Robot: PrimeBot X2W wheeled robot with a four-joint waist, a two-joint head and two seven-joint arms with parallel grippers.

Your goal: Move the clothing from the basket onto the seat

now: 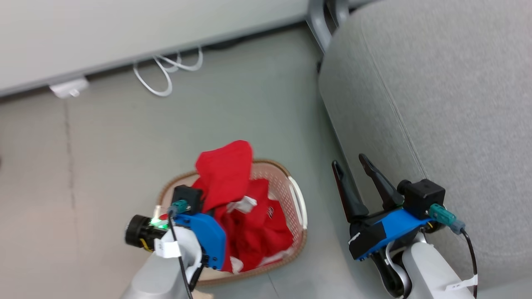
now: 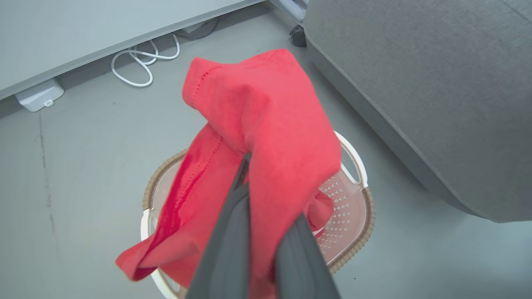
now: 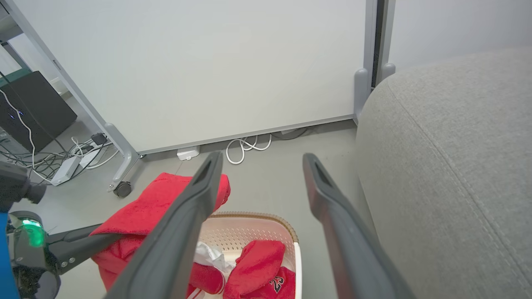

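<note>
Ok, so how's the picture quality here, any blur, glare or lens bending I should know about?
Head view: even, soft light; a green indicator light flares slightly. Left wrist view: the clothing sits close to the lens, pale and soft-focused. Right wrist view: the right end effector looms large with soft edges, and the panel frame leans from wide-angle stretch.

floor (image 1: 104,137): grey, thin crack | white cable (image 1: 164,72): looped at foot of pale partition panel (image 1: 124,29) | white power adapter (image 1: 68,88): near the loop | black caster (image 3: 123,189): under grey frame leg (image 3: 118,143) | black cabinet (image 3: 37,106): tangled wires beside
</note>
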